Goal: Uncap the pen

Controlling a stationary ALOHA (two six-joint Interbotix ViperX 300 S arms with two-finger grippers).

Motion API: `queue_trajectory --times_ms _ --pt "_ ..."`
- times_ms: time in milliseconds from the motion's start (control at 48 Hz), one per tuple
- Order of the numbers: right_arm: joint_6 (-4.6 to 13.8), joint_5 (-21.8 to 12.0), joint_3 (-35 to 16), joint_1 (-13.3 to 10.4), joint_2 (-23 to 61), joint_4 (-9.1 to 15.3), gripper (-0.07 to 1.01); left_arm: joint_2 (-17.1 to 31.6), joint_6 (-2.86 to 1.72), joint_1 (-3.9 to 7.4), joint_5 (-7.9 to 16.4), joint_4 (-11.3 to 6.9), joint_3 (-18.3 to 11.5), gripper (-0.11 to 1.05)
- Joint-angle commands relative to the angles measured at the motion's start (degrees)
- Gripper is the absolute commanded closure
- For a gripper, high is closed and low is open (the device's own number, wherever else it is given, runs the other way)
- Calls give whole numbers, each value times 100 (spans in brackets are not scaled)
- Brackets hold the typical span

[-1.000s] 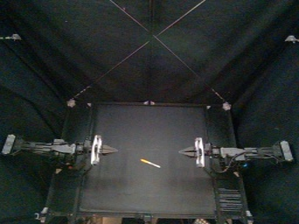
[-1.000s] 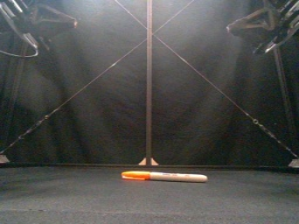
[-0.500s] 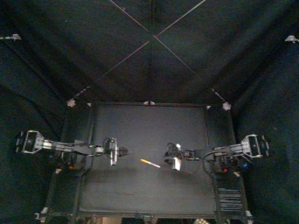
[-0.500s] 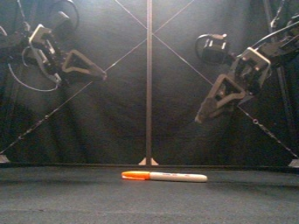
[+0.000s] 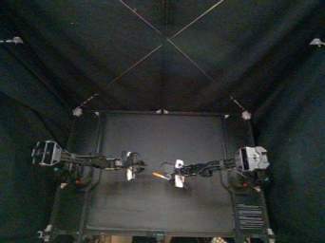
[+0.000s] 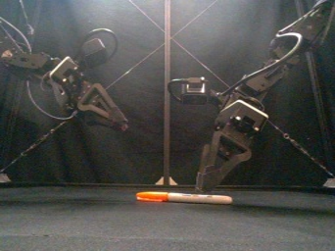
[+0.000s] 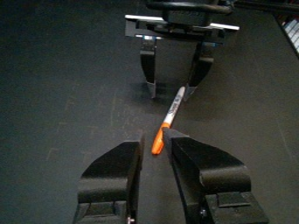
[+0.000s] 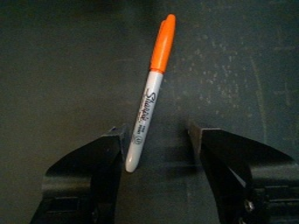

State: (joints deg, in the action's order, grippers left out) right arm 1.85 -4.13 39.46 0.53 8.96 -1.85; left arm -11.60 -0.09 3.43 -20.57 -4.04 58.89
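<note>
Approach step: the pen lies capped, midway between the desk's side edges. The right claw, jaws apart, hangs just above its barrel; the left claw, also apart, hovers higher. Next: 2 grips needed.

pen cap: bright orange, plain
pen barrel: pale grey-white, with black script lettering along it
bench: matte black, no pattern
left gripper: jaws dark grey outside, black inside
right gripper: jaws the same grey and black
</note>
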Motion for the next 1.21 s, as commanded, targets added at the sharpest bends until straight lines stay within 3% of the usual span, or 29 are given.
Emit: queue_trajectory --times_ms 21,83,208,271,354,438,521,708,958,1083,1208 --pt "9 18 -105 26 -9 -18 15 0 9 9 -9 9 -132 27" --pt "9 9 -105 26 44 9 26 0 9 9 9 9 -132 27" --pt "-9 0 -123 -18 -167 123 40 0 18 9 105 44 -237 27" --pt "-18 0 -114 -97 -422 325 41 0 44 -18 308 158 -360 26" --pt "0 -35 -114 -237 -668 519 41 0 35 -97 694 404 -536 26" --pt "0 -53 -141 -369 -809 624 41 62 26 -149 1028 439 -694 24" --pt "-9 -44 -167 -466 -817 668 41 167 26 -167 1178 439 -791 19" --pt "-9 -44 -237 -545 -817 756 41 483 9 -158 1239 404 -1020 9" --pt "-9 -44 -378 -545 -817 888 41 1011 18 -18 1301 308 -1397 9" --pt "-9 -53 -413 -545 -817 914 41 1099 9 18 1459 299 -1450 10" --pt "-9 -53 -422 -545 -817 932 41 1125 18 62 1468 264 -1450 15"
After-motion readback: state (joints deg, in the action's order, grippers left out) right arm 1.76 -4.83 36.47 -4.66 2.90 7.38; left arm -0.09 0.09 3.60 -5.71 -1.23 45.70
